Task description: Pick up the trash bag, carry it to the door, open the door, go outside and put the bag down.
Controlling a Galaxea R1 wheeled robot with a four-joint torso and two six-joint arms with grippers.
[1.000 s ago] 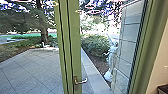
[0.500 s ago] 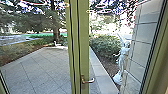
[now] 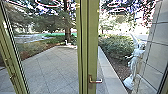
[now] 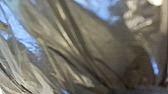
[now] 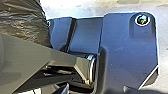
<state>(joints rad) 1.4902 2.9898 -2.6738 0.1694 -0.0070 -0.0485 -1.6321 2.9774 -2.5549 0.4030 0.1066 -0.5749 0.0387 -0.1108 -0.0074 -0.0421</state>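
Observation:
Straight ahead in the head view stands the green-framed glass door [image 3: 93, 50], its metal lever handle [image 3: 96, 81] low on the upright. Through the glass the paved ground outside can be seen. Shiny, crumpled dark plastic of the trash bag [image 4: 100, 42] lies close against the camera in the left wrist view. More of the bag [image 5: 25, 20] shows in the right wrist view, beside the robot's own parts. How the grippers stand, and what holds the bag, cannot be made out.
Beyond the glass are grey paving [image 3: 50, 67], a tree trunk [image 3: 67, 32], a bush [image 3: 116, 47], a white statue [image 3: 136, 62] and a tiled wall [image 3: 156, 55]. Another green frame upright [image 3: 12, 60] with fittings stands at the left.
The head camera has turned to the left, bringing the left frame upright into sight. The door handle shows no turning.

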